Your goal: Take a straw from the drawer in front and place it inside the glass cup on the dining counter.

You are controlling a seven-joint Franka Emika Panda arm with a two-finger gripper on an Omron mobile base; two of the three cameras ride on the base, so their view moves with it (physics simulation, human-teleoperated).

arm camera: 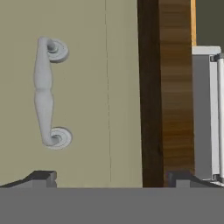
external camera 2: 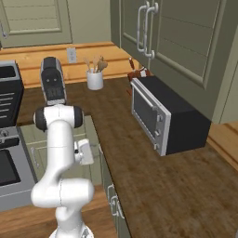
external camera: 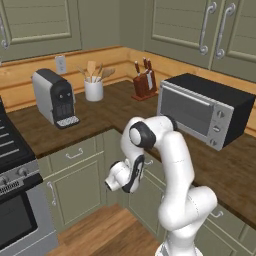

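The drawer [external camera: 74, 154] is shut: a sage-green front with a small silver handle [external camera: 74, 153], just under the dark wood worktop and behind my folded arm. In the hand view that front [arm camera: 96, 87] takes up the left side, and its handle [arm camera: 46, 92] runs top to bottom because the view is rolled. My gripper [arm camera: 113, 179] faces the panel a short way off, open, its two dark tips far apart with nothing between them. In the left base view the gripper [external camera: 114, 182] hangs low in front of the cabinets. The straw, the glass cup and the dining counter are out of view.
On the corner worktop [external camera: 115, 107] stand a coffee machine [external camera: 55, 97], a white crock of wooden spoons [external camera: 93, 87], a knife block [external camera: 145, 82] and a toaster oven [external camera: 205, 107]. A stove [external camera: 12, 165] lies left of the drawer. Green cupboard doors are below, on a wood floor.
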